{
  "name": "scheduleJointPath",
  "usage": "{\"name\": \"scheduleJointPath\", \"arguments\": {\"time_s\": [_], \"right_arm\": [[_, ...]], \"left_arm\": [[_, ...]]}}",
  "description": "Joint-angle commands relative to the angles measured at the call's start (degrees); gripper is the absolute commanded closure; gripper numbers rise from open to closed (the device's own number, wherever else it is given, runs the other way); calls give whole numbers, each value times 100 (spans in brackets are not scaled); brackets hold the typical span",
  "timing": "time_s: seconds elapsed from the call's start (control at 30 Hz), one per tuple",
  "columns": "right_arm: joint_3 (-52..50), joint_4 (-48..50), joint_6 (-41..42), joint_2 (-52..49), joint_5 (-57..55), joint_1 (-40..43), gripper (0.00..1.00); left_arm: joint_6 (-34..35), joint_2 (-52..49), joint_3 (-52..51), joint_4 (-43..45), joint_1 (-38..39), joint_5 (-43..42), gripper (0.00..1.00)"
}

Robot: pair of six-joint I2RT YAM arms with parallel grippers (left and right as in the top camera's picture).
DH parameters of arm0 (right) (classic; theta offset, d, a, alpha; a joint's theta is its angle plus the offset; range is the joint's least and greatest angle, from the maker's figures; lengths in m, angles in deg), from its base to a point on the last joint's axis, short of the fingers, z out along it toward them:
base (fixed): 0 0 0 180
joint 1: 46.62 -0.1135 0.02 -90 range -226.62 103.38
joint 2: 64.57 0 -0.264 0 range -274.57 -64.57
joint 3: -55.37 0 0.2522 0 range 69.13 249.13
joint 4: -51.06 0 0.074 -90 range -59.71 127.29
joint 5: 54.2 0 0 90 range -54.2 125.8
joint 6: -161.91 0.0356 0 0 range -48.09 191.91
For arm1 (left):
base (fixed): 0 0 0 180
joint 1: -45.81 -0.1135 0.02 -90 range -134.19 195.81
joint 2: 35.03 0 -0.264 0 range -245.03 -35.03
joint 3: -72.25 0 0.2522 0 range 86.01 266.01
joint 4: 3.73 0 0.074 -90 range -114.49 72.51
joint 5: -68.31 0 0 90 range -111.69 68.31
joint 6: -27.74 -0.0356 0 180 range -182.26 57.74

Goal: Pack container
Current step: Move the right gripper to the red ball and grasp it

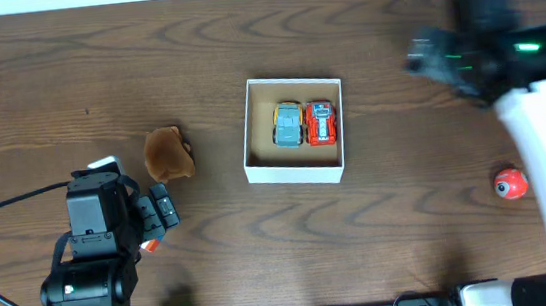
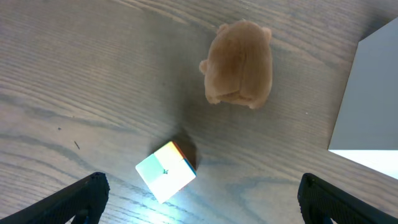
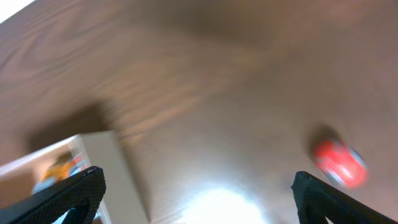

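The container [image 1: 293, 172] sits mid-table [image 1: 391, 21], with a blue-grey toy car [image 1: 288, 125] and an orange toy car [image 1: 321, 123] side by side inside. To its left lie a brown plush toy [image 1: 168, 154] and a multicoloured cube [image 2: 166, 172], and to its right a red round toy [image 1: 510, 183]. The left end effector [image 2: 200, 208] and the right end effector [image 3: 198, 200] are both spread wide and empty.

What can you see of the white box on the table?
The container is a square open-topped box with low white walls and a brown cardboard floor. It sits flat on the wooden table, near centre. Two toy cars lie side by side inside, a grey-blue car and an orange car. Nothing else touches it.
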Motion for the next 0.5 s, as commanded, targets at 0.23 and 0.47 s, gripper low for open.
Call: {"name": "scheduleJointPath", "arguments": {"time_s": [0.23,0.47], "right_arm": [[-752,-557,656,2,774,2667,1],[-2323,404,398,0,935,3327,1]], "left_arm": [[79,0,129,-11,-33,68,2],[79,0,129,-13,-33,68,2]]}}
